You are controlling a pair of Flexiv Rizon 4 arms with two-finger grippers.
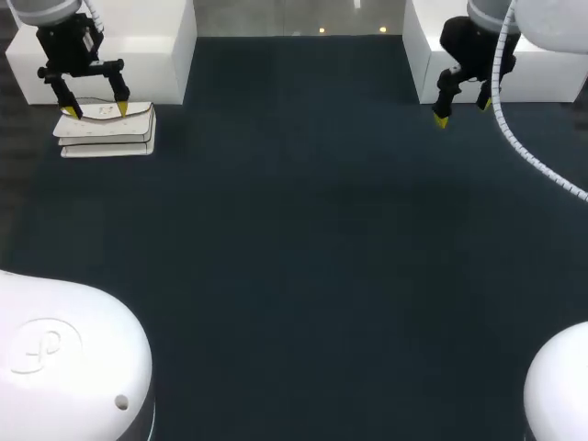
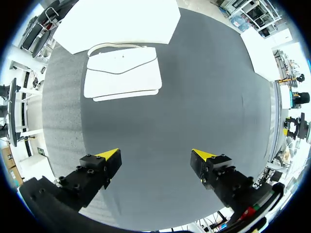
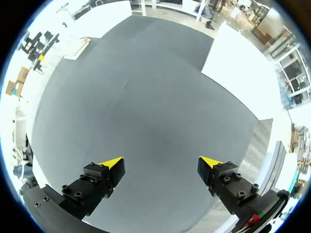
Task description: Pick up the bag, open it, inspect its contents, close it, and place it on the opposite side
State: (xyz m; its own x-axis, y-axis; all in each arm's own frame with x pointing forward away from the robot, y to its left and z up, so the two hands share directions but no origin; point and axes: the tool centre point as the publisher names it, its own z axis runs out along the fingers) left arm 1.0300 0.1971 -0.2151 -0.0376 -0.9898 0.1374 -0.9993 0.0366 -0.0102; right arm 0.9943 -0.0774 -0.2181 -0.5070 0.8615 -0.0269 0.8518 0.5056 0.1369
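Table: dark grey felt-topped table (image 1: pixel 303 276). Everything that matters is along its far edge.

Bag: a flat white handbag (image 1: pixel 106 136), leather-look with a pointed flap, lies flat at the far left corner with the flap shut. It's just in front of the white block (image 1: pixel 170 37) there. Its thin white strap (image 2: pixel 116 46) loops out on the block side.

Left gripper: the left gripper (image 1: pixel 96 110) hangs just short of the bag with its fingers spread wide and nothing in them. On its wrist cam (image 2: pixel 155 155) the handbag (image 2: pixel 121 73) is ahead of the tips, not between them.

Left arm pose: comes in at the far left corner, wrist pointing mostly down at the table.

Right gripper: the right gripper (image 1: pixel 462 110) is moving at the far right corner by the second white block (image 1: pixel 423 55), fingers apart and empty. Its own cam (image 3: pixel 161 161) shows only bare felt under it.

Step in hand: the pick-up, not started yet I reckon.

How I'd do it: shift forward until the bag sits between the tips, then come straight down. A flat bag is tricky to pinch, so I'd go for the strap or a long edge, close gently and lift slowly.
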